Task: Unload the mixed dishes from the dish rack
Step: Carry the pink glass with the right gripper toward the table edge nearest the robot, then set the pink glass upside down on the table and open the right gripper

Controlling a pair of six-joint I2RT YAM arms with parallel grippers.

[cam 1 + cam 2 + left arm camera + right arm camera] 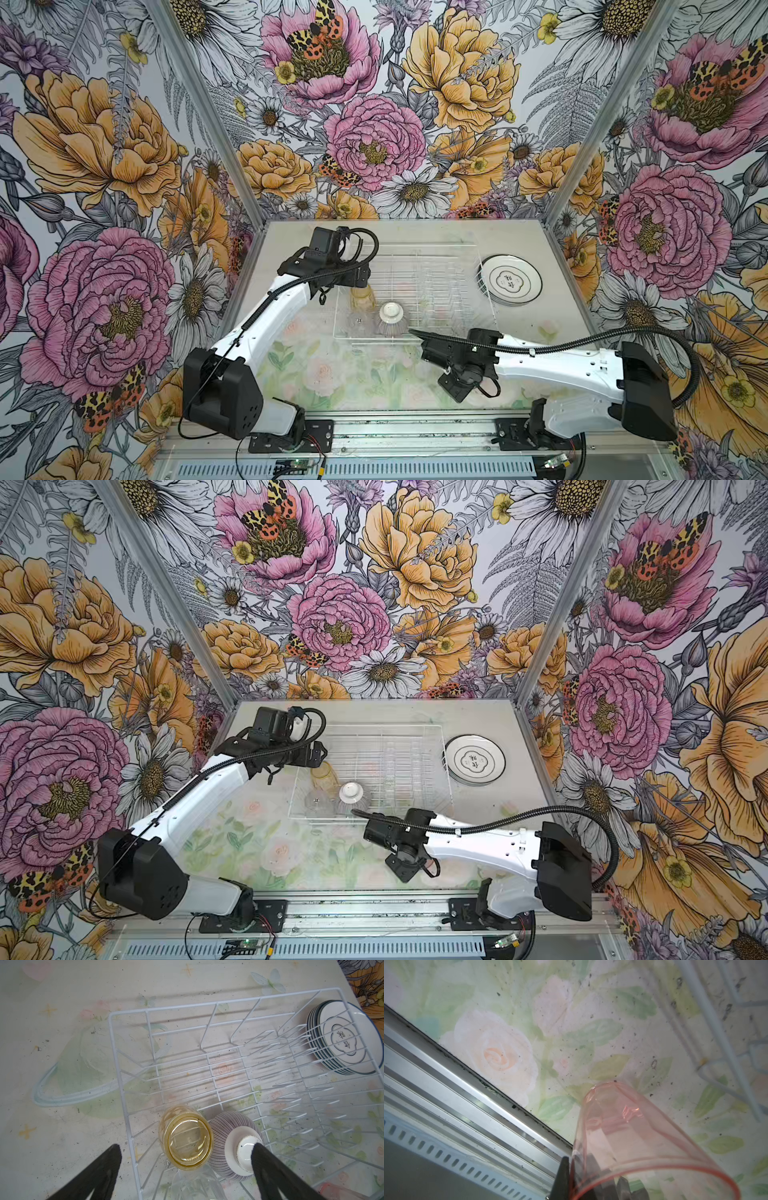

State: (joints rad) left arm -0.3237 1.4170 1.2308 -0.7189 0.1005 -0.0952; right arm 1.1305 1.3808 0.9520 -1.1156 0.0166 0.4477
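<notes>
Hovering with jaws wide apart, the left gripper (187,1146) is over the amber tumbler (185,1136) and upside-down ribbed bowl (228,1126) in the dish rack (207,1068). The right gripper (577,1172) pinches the pink tumbler's (643,1136) wall over the table (291,374). Stacked plates (510,282) sit just beside the rack.

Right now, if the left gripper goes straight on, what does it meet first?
Most likely the amber tumbler in the dish rack, centred between the open jaws of the left gripper. One finger lines up with the foot of the ribbed bowl and might touch that first; depth is unclear.
</notes>
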